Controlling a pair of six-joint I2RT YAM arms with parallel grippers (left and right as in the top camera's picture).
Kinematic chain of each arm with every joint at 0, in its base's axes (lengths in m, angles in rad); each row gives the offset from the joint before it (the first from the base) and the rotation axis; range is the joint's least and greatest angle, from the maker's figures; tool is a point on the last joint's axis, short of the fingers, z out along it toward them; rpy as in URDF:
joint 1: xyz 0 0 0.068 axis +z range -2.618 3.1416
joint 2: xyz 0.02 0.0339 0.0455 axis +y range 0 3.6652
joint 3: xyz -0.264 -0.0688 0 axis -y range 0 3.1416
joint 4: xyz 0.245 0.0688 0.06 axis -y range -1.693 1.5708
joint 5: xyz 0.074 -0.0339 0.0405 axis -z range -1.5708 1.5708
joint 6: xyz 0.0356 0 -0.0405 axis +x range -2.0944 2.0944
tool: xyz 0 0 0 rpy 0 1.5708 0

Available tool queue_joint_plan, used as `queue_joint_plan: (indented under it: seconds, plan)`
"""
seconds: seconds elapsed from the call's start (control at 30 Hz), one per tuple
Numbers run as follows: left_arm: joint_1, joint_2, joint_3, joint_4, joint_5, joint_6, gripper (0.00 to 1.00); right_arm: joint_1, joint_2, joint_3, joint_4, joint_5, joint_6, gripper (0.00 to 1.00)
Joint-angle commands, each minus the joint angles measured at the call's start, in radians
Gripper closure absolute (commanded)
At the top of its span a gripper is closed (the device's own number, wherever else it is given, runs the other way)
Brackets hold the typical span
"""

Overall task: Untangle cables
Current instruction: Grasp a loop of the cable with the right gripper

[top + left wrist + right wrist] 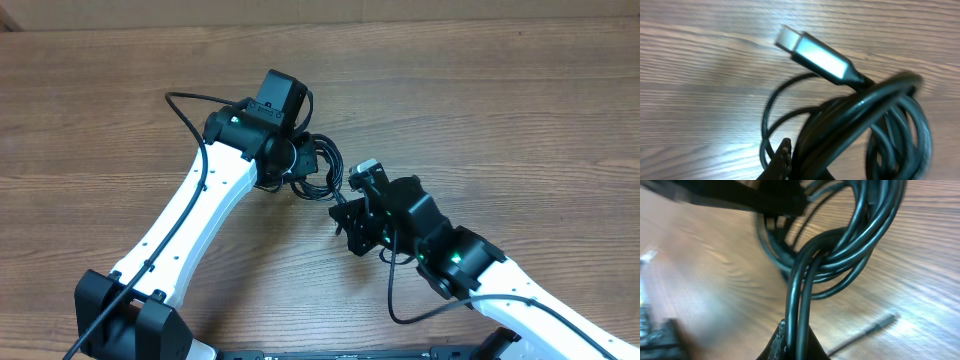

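Observation:
The black cables (322, 168) form a tangled coil between my two grippers at the middle of the wooden table. My left gripper (297, 168) is shut on the coil's left side; in the left wrist view the thick loops (875, 115) run through the jaws (800, 165), and a silver plug (817, 55) sticks out up and to the left. My right gripper (345, 208) is shut on two strands; in the right wrist view they rise from the jaws (797, 340) into the coil (850, 245). Another thin cable end (882, 321) hangs in the air by my right gripper.
The wooden table (520, 110) surrounds the coil. The left arm's own thick black wire (190, 110) arcs at the left, and the right arm's wire (400, 300) loops at the front. The left arm's dark body (740, 197) crosses the top of the right wrist view.

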Motion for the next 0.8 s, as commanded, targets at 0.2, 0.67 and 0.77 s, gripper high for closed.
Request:
queue_joint_plan:
  seconds: [0.2, 0.67, 0.77]
  plan:
    - [-0.014, -0.001, 0.029, 0.015, -0.178, 0.016, 0.96, -0.003, -0.118, 0.021, -0.003, -0.187, 0.238, 0.96]
    - [-0.073, -0.001, 0.029, 0.019, 0.008, 0.060, 0.96, -0.185, -0.120, 0.021, 0.063, -0.145, 0.553, 0.96]
    - [-0.081, -0.001, 0.029, 0.021, 0.035, 0.060, 0.96, -0.203, -0.119, 0.021, 0.086, -0.145, 0.571, 0.96]
